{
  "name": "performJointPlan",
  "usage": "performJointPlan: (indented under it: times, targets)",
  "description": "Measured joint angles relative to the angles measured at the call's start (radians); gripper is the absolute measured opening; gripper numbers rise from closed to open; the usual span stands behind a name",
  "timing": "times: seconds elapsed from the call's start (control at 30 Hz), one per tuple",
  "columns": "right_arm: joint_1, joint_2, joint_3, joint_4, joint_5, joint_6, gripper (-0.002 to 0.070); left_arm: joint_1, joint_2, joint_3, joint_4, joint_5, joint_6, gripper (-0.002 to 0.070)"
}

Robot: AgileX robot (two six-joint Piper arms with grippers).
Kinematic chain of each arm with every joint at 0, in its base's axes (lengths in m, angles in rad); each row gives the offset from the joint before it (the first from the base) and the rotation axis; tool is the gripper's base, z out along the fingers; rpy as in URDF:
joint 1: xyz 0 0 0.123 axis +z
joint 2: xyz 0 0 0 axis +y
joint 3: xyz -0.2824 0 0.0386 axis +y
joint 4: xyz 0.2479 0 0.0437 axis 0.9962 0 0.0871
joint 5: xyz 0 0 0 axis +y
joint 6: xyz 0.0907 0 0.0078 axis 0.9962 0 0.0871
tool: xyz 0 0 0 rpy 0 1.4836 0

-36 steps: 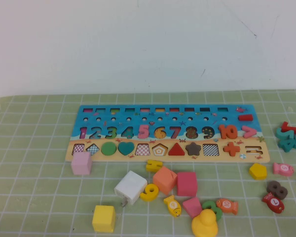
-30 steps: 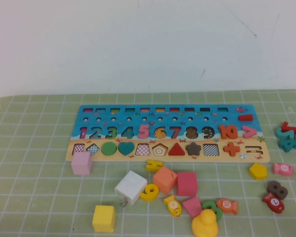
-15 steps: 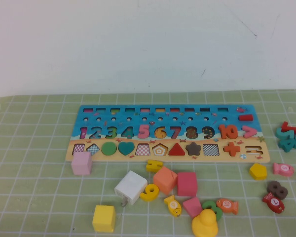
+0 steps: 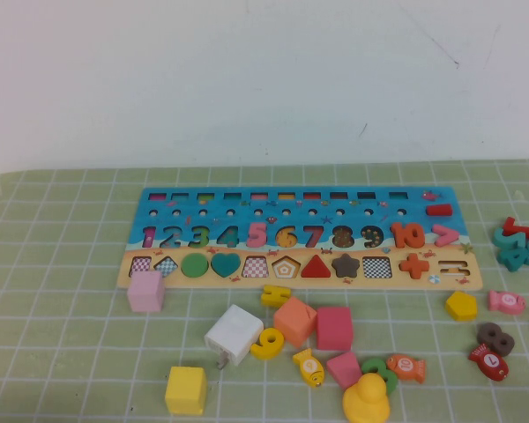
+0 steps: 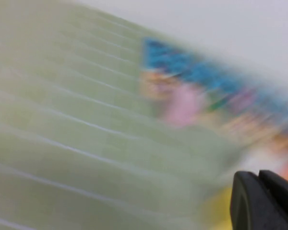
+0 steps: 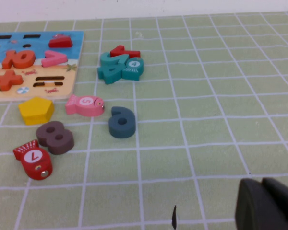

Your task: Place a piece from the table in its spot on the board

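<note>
Yellow digit 6 piece (image 4: 267, 342) lies flat on the desk (image 4: 70, 352) near its front edge, between the white cube (image 4: 233, 334) and the orange cube (image 4: 294, 320), short of the board (image 4: 300, 238). Board sits mid-desk, its 6 slot unfilled. Left pincer (image 5: 264, 201) is pressed together, empty, above the desk's left side. Right pincer (image 6: 269, 206) hovers over the right side, closed and empty.

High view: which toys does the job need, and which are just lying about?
Needed: small flat yellow wooden digit 6; long blue-and-tan wooden puzzle board; left gripper above the mat left of the board; right gripper above the mat right of it.
Lying about: white cube, yellow duck, red fish.
</note>
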Motion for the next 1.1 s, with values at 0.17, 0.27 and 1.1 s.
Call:
performJointPlan:
  times: [0.17, 0.27, 1.1]
  targets:
    - [0.0, 0.0, 0.0, 0.0, 0.0, 0.0, 0.0, 0.0, 0.0, 0.0, -0.455, -0.102, -0.173, -0.0002]
    - [0.0, 0.0, 0.0, 0.0, 0.0, 0.0, 0.0, 0.0, 0.0, 0.0, -0.517, -0.142, -0.161, -0.0002]
    - [0.0, 0.0, 0.0, -0.002, 0.0, 0.0, 0.0, 0.0, 0.325, -0.549, -0.058, 0.248, 0.429, -0.0002]
